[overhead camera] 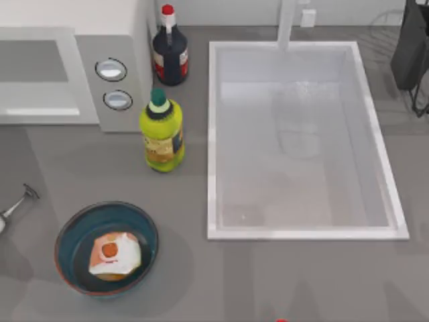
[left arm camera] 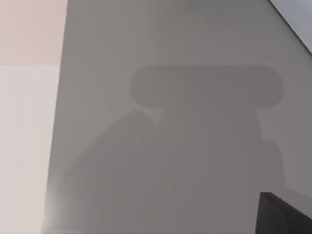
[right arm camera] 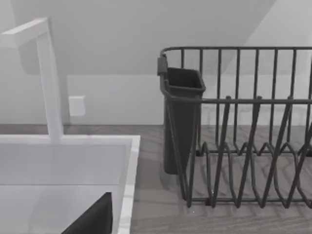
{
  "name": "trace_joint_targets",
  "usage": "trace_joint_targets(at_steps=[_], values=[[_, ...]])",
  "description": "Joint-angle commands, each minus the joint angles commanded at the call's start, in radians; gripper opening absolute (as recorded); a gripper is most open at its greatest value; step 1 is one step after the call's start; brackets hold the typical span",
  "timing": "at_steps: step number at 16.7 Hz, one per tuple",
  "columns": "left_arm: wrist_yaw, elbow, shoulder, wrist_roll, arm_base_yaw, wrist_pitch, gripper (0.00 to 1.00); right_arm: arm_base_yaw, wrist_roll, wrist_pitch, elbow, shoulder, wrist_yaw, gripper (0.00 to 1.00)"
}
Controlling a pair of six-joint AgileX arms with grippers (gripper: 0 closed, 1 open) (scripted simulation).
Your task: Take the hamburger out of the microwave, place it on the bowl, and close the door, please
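Observation:
The hamburger (overhead camera: pixel 115 253), a pale lump with an orange spot, lies inside the blue bowl (overhead camera: pixel 70 231) at the table's front left. The white microwave (overhead camera: pixel 110 27) stands at the back left. Its door (overhead camera: pixel 20 90) stands open, out of the top view. A thin utensil pokes in at the table's left edge, left of the bowl and apart from it. In the left wrist view a dark corner of my left gripper (left arm camera: pixel 285 214) hangs over bare table. A dark piece of my right gripper (right arm camera: pixel 92 222) sits over the sink's edge.
A yellow bottle (overhead camera: pixel 161 132) and a dark bottle (overhead camera: pixel 169 54) stand right of the microwave. The white sink (overhead camera: pixel 213 134) with its faucet (right arm camera: pixel 48 78) takes the table's middle and right. A dark wire dish rack (right arm camera: pixel 243 126) with a caddy (overhead camera: pixel 410 43) stands at the back right.

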Motion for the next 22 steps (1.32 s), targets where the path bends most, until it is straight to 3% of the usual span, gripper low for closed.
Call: trace_joint_targets(at_steps=[7,14,22], values=[[-0.012,-0.028,-0.024,-0.024,-0.018,0.012,0.0,0.0,0.0,0.0,0.0,0.0,0.0,1.0],[-0.16,-0.268,-0.296,-0.271,-0.282,0.101,0.0,0.0,0.0,0.0,0.0,0.0,0.0,1.0],[-0.237,-0.271,-0.332,-0.315,-0.334,0.118,0.0,0.0,0.0,0.0,0.0,0.0,0.0,1.0]])
